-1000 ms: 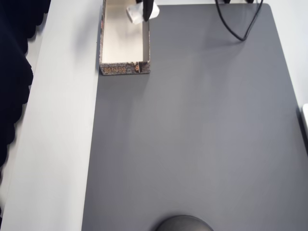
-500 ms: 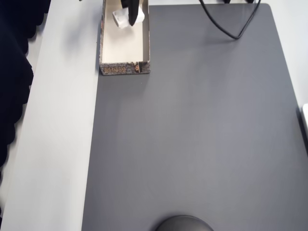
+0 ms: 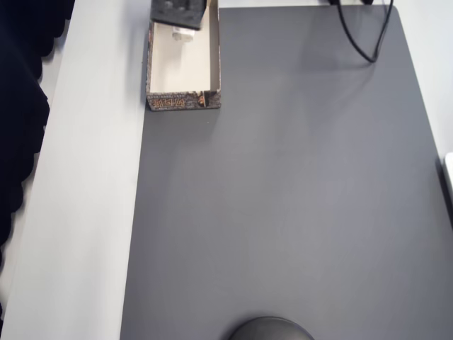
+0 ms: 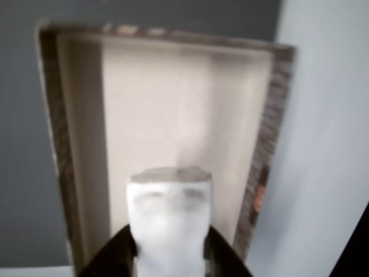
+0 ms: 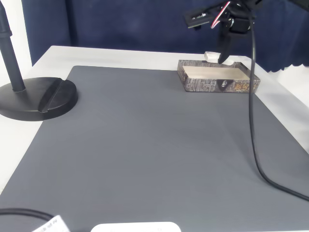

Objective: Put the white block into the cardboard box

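Overhead view: the gripper [image 3: 180, 14] hangs over the cardboard box [image 3: 183, 101], clamped on the white block [image 3: 183, 33]. Wrist view: block centred between the walls, so lower straight, then release. Fixed view: block sits above the rim, so descend first

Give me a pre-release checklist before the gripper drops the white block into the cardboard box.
1. Grip: the gripper is shut on the white block, fingers on both sides in the wrist view. Ok.
2. Block over the opening: the wrist view shows it above the cream floor of the cardboard box, between the long walls. Ok.
3. Height above the floor: in the fixed view the block sits about at the rim, by the box's far end. Cannot tell the gap.
4. Landing area: box floor bare ahead of the block. Ok.
5. Box position: in the overhead view the box lies at the grey mat's edge, upright. Ok.
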Available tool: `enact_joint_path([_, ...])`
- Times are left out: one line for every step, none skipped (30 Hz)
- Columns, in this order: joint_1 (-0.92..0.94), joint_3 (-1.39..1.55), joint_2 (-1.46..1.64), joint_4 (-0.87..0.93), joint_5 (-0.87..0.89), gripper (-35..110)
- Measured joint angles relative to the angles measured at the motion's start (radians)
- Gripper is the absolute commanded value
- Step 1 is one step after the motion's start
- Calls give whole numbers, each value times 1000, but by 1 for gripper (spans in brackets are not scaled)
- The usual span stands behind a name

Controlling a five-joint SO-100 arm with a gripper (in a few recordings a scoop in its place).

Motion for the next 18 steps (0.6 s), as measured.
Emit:
enact_joint_path([0, -5, -5, 0, 20, -2])
enact_joint_path([0, -8, -9, 0, 34, -2])
enact_joint_path([0, -14, -14, 0, 43, -2])
enact_joint_path([0, -21, -20, 0, 48, -2])
enact_joint_path([0, -29, -28, 0, 51, -2])
enact_joint_path([0, -40, -37, 0, 51, -2])
enact_joint_path([0, -49, -48, 0, 51, -2])
enact_joint_path([0, -60, -63, 0, 51, -2])
enact_joint_path([0, -74, -80, 0, 51, -1])
enact_joint_path([0, -92, -100, 0, 51, -1])
enact_joint_path([0, -115, -123, 0, 44, -1])
enact_joint_path([0, -140, -147, 0, 35, -1])
enact_joint_path([0, -164, -170, 0, 26, -1])
enact_joint_path([0, -184, -189, 0, 18, -1])
enact_joint_path([0, -198, -201, 0, 14, -1])
enact_joint_path([0, -209, -207, 0, 9, -1])
enact_joint_path([0, -218, -210, 0, 9, -1])
enact_joint_path([0, -224, -215, 0, 9, -1])
